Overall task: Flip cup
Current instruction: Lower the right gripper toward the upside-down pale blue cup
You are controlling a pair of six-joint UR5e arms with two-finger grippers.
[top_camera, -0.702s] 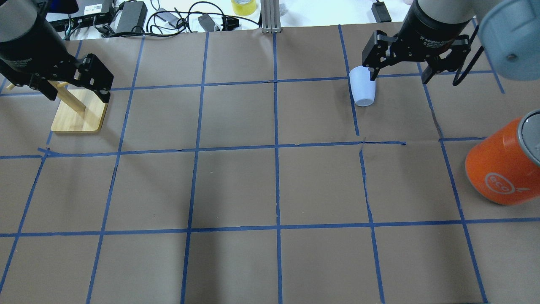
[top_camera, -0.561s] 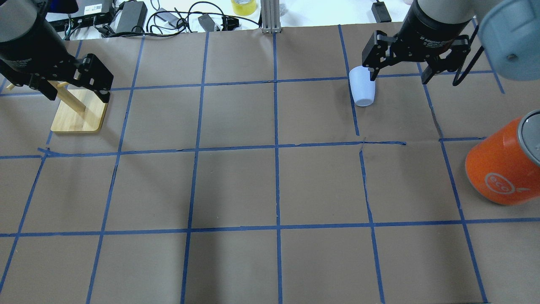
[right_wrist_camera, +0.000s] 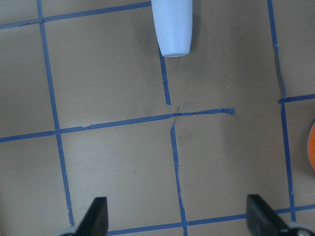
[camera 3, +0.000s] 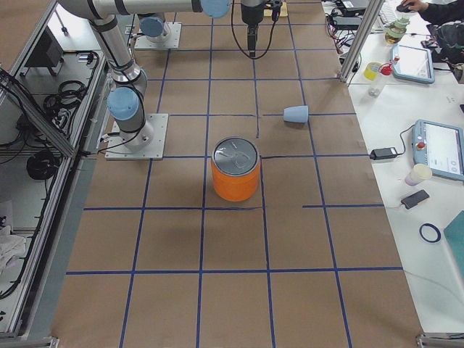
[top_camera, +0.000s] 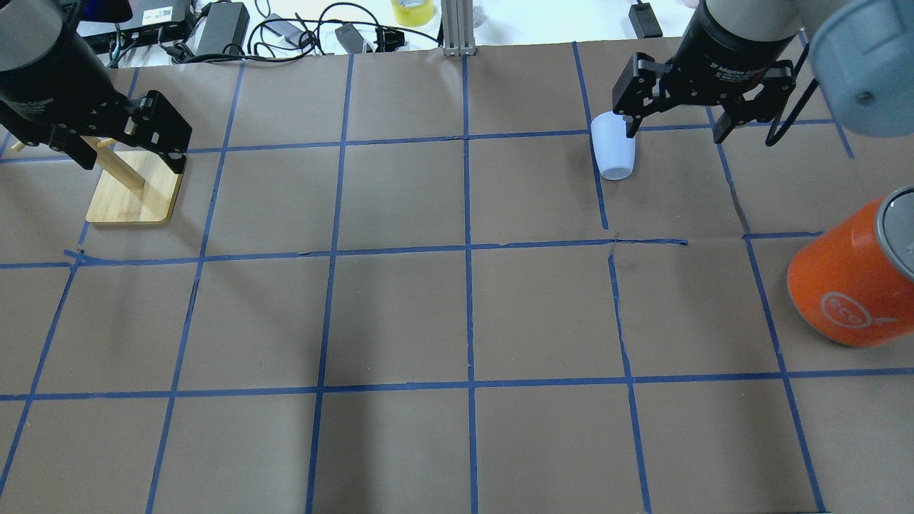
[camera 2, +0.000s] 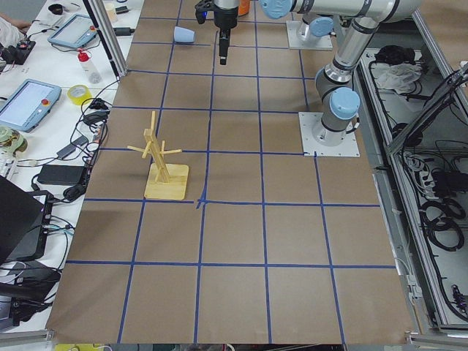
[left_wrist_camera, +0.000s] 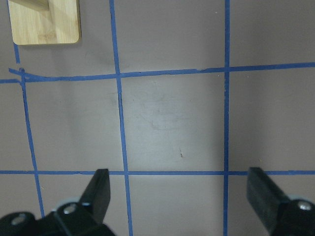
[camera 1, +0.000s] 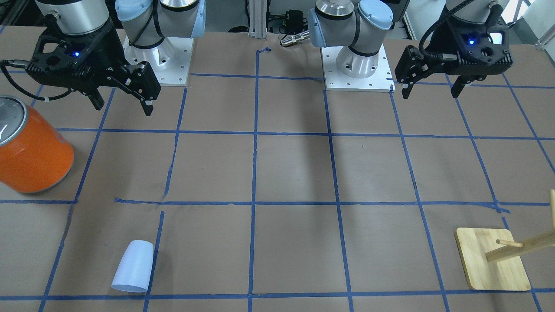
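Note:
The cup point(top_camera: 615, 150) is small and pale bluish-white. It lies on its side on the brown paper, wide end away from the robot, and also shows in the front view point(camera 1: 132, 266), the right side view point(camera 3: 296, 114) and the right wrist view point(right_wrist_camera: 172, 27). My right gripper point(top_camera: 673, 132) is open and empty, held high above the table. The cup lies ahead of it and slightly to its left, apart from its fingers. My left gripper point(top_camera: 132, 163) is open and empty, high over the bare table, with the wooden rack ahead and to its left, and also shows in the front view point(camera 1: 430, 93).
A big orange can point(top_camera: 850, 278) with a silver top stands at the right edge, nearer the robot than the cup. A wooden peg rack point(top_camera: 136, 189) stands at the far left. Cables and a tape roll point(top_camera: 413, 11) lie beyond the far edge.

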